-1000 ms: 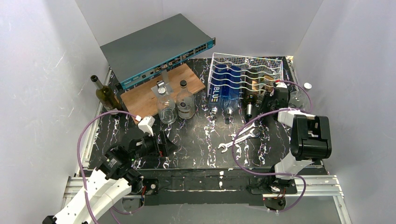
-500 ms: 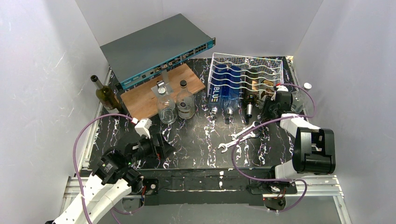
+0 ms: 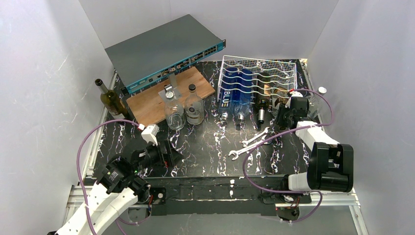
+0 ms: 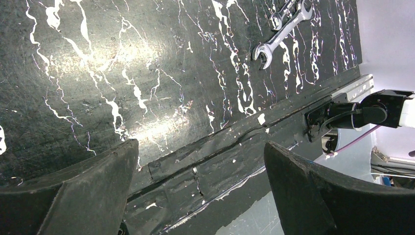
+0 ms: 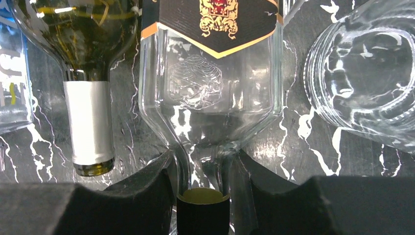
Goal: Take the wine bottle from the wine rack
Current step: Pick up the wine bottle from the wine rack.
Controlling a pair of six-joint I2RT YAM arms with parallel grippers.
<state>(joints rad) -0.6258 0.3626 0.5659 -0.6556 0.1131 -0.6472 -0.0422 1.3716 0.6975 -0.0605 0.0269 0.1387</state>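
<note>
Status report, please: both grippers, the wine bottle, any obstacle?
Left gripper open, empty. Right gripper shut on neck of clear bottle; it lies in wine rack. Green bottle close alongside.

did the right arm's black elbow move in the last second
Yes, the elbow swung toward the near edge, from level with the wrenches to just past them.

Left hand wide; right hand tight.

- Your right wrist view chops the clear bottle at the top edge, mid-label, and its dark cap runs off the bottom.
- The blue bottle is just a sliver at the left edge.
- The glass piece on the right is clipped, so you can't tell what it is.
- From above, the wine rack wires cross the bottles' labels, most too small to read.
- The left gripper loses its finger bases off the bottom edge, and the wrenches are cut at the top.
</note>
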